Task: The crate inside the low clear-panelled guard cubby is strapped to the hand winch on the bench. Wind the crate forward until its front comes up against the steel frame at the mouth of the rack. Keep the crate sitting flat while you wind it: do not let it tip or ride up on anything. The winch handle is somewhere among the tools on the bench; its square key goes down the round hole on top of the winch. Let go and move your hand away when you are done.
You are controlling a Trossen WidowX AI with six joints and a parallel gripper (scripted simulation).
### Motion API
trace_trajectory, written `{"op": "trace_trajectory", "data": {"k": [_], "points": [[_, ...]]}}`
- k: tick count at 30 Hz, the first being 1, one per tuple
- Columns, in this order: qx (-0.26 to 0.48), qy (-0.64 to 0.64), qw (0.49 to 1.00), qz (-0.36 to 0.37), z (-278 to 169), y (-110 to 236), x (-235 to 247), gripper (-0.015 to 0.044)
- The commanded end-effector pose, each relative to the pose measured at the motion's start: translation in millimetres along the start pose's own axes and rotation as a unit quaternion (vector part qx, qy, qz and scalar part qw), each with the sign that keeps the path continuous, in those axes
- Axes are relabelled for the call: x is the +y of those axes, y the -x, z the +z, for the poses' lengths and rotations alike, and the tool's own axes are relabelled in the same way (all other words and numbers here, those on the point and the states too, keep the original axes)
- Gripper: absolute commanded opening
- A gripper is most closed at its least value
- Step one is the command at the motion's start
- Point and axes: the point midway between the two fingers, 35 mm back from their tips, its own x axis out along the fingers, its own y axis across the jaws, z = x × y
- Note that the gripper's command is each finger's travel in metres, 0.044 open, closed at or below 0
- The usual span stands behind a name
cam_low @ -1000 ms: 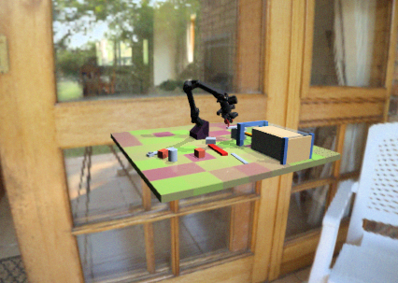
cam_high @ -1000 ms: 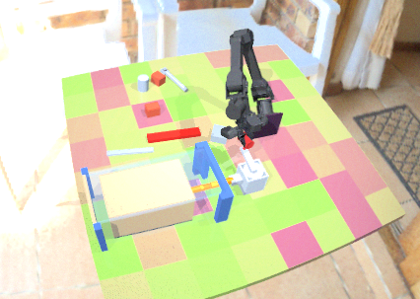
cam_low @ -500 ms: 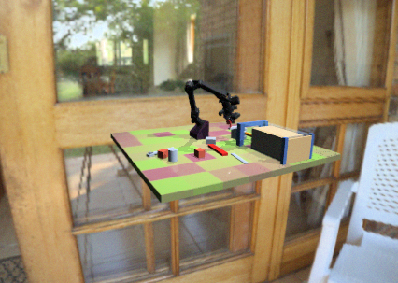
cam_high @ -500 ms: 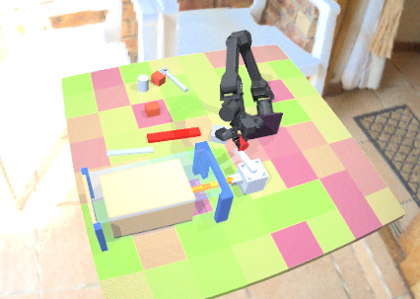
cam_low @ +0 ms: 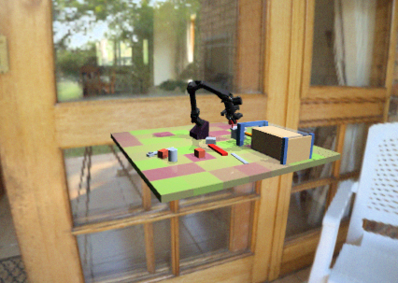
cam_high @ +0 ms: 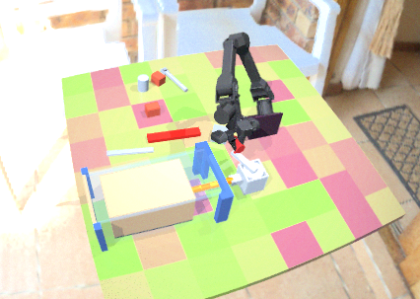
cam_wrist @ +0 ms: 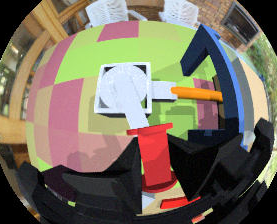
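The claw [cam_wrist: 155, 192] is clenched on the red grip of the handle [cam_wrist: 153, 156], whose white arm reaches ahead onto the winch [cam_wrist: 122, 90]. Beyond the winch, an orange strap [cam_high: 211, 185] runs through the blue frame [cam_high: 223, 200] to the crate [cam_high: 148, 192], flat on the table [cam_high: 315, 220].

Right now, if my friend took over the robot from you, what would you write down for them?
Tool: shut on the winch handle's red grip.
Handle: its white arm reaches onto the top of the white winch; it looks seated in the hole, though the key itself is hidden.
Crate: inside the clear guard cubby, lying flat, with the orange strap running to the winch.
Blue steel frame: there is a gap between it and the crate's front.
Done: handle found, picked up and brought to the winch.
Left: wind until the crate meets the frame, keep it flat, then let go and move away.
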Motion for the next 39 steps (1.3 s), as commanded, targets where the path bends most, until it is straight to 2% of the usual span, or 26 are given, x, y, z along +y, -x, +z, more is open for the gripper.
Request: {"op": "trace_trajectory", "data": {"k": [1,39], "points": [[-0.006,-0.006,1.0,-0.023,7,-4,-22,0.0],[-0.007,-0.006,1.0,-0.024,43,-18,-63,0.0]]}}
